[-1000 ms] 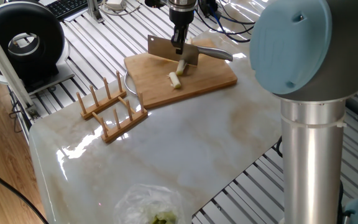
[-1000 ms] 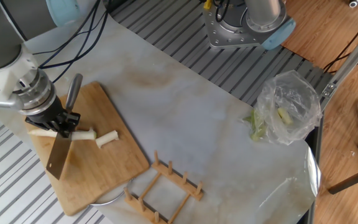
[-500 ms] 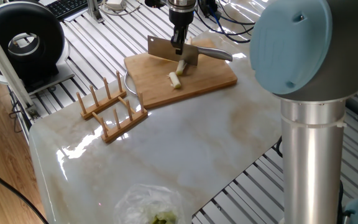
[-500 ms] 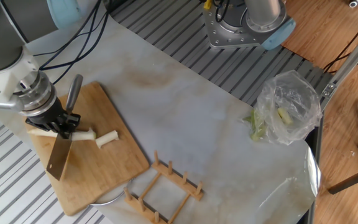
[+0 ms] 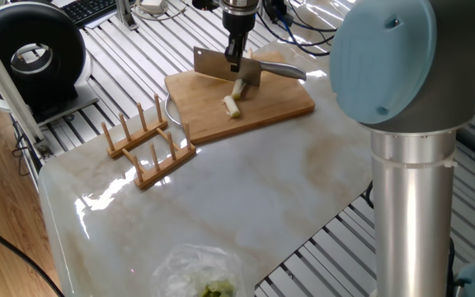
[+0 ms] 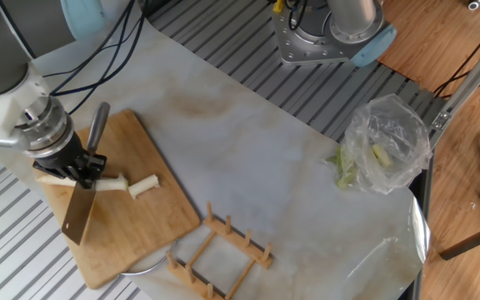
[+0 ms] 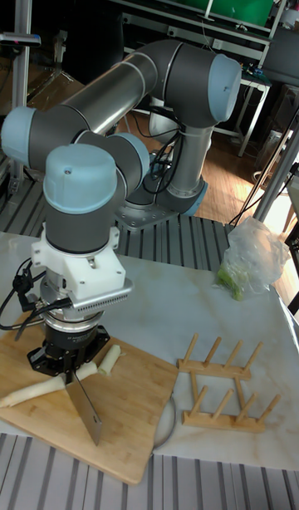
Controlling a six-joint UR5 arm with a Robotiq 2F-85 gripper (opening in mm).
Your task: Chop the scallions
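Marble-look table (image 6: pixel 248 142): bamboo cutting board (image 6: pixel 132 221) at one end, wooden peg rack (image 6: pixel 221 250) just beside it, clear plastic bag (image 6: pixel 386 142) at the far end.

scallions (image 6: pixel 107 183) cream-white | cutting board (image 6: pixel 132 229) tan bamboo | table (image 6: pixel 265 158) white marble w/ brown veins

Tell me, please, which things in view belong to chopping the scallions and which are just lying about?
In the job: the scallions on the cutting board; the cleaver, held in the gripper.

Lying about: wooden rack; clear plastic bag with green bits; round black device off the table.
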